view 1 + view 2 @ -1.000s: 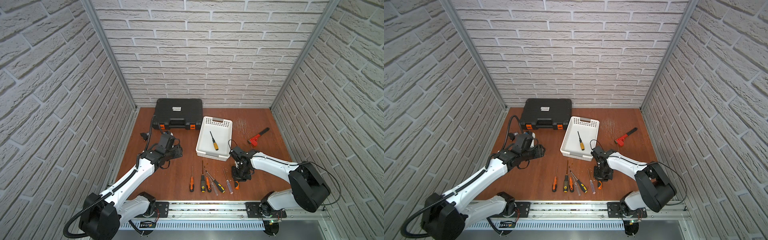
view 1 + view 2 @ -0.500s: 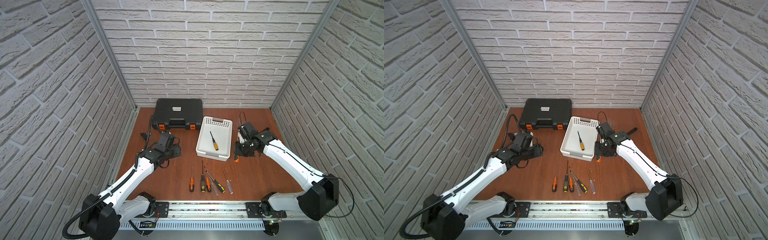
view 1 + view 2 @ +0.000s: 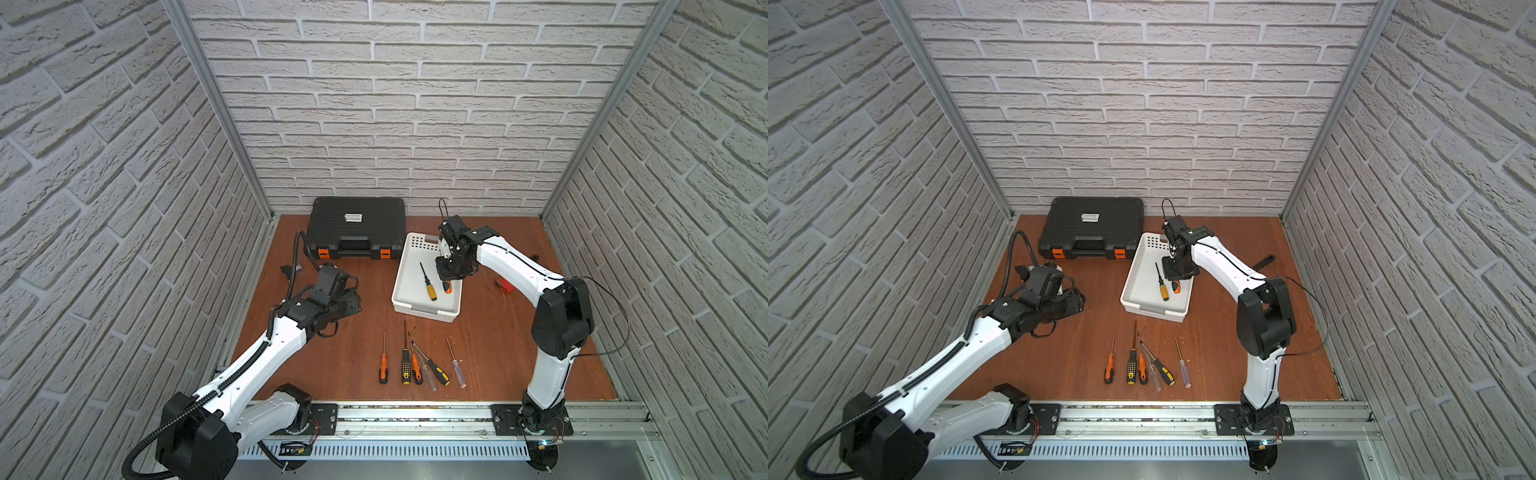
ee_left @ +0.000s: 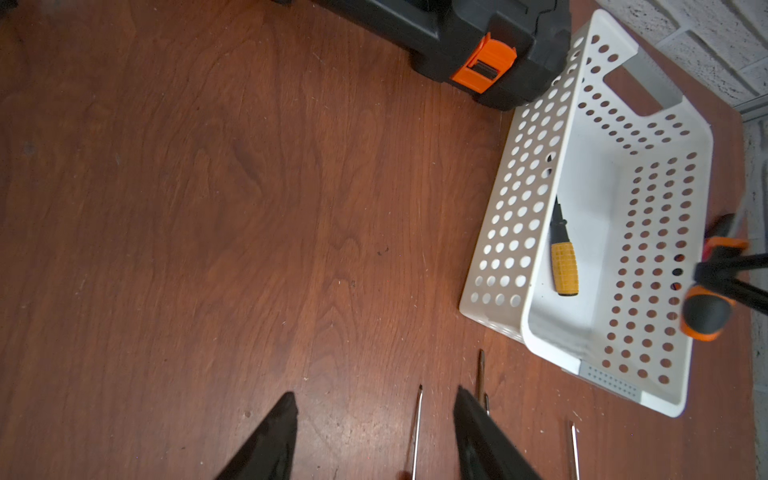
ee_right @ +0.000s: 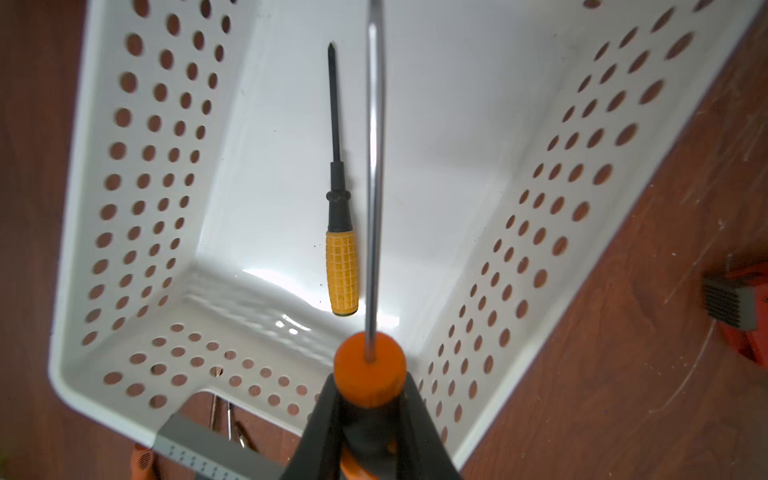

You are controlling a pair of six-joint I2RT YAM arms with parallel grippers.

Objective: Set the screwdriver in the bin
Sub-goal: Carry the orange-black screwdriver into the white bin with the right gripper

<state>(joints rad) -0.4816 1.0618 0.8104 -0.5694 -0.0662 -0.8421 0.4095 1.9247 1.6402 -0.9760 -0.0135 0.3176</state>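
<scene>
We are holding the screwdriver (image 5: 374, 187) above the bin (image 5: 137, 208), the right claw (image 5: 369, 388) clamping its orange handle close to one long wall, while the left claw (image 4: 374, 419) is hovering over the desk (image 4: 208, 208), apart and empty. Releasing here, we are risking the handle clipping that wall and tipping out, or the shaft bouncing off the yellow-handled screwdriver (image 5: 341, 270) lying inside.

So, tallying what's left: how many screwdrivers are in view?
8. One yellow-handled screwdriver lies in the bin; the right gripper holds an orange-black one above it; six lie rowed on the table. None seems hidden.
</scene>
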